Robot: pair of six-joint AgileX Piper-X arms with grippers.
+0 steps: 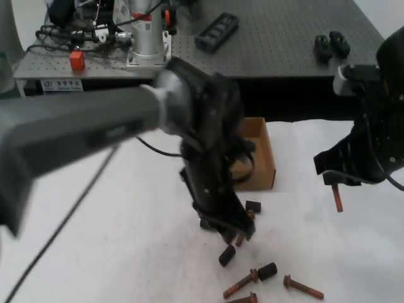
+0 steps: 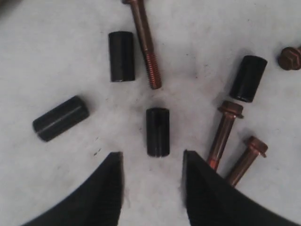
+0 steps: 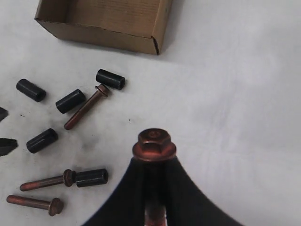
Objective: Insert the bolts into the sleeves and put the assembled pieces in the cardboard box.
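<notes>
Left claw [image 2: 151, 160]: released, fingers spread low over the bench [image 1: 95, 252], tips either side of one end of a black sleeve [image 2: 157, 131], not touching it.
Right claw [image 3: 154, 165]: clenched on a bolt [image 3: 154, 145], held above the bench, shank hanging down.
Cardboard box [image 3: 108, 35]: on the bench, near the pile.
Pile: other sleeves [image 2: 122, 55] and loose bolts [image 2: 146, 44] lying scattered.

I see copper-brown bolts [image 2: 145, 42] on a white cloth [image 3: 235, 94], and matte black sleeves [image 2: 157, 132]. The bolt [image 3: 154, 143] in the right gripper [image 3: 154, 162] is the same copper. The right gripper and the left gripper [image 2: 151, 162] are black. The cardboard box [image 3: 94, 30] is plain tan. The grey bench [image 1: 284, 25] carries a regular dot pattern, and a small block [image 1: 76, 60] on it is orange.
</notes>
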